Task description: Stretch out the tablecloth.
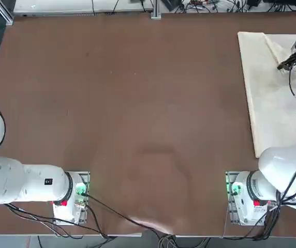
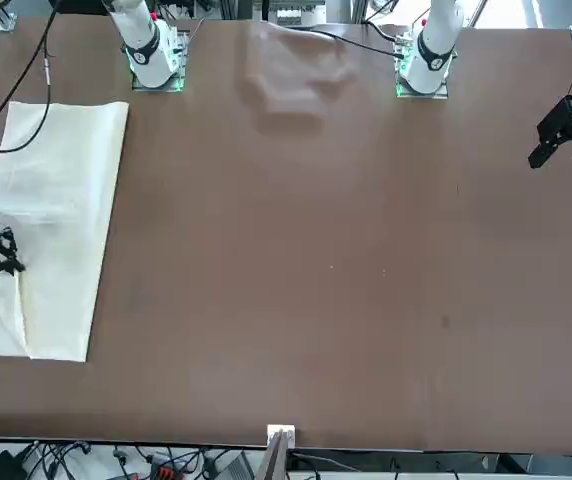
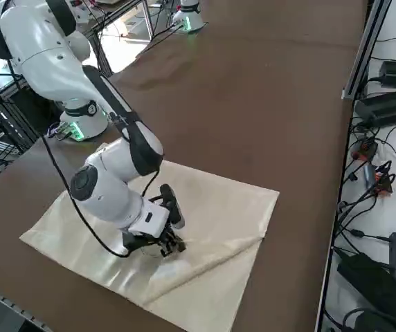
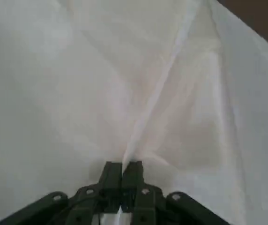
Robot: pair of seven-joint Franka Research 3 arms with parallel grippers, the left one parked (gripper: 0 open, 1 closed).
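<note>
Tablecloth (image 3: 205, 207) lying folded at table's (image 1: 137, 103) far right corner | right gripper (image 4: 122, 169) pinching its ridge | thin pinch risking slipping free.

White rounded right arm (image 3: 108, 187), black cables, black fingers (image 4: 110, 176), apparently green-lit base.

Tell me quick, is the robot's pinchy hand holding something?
Right gripper: shut, pinching a ridge of the large thin cream fabric tablecloth near its folded-over corner.
</note>
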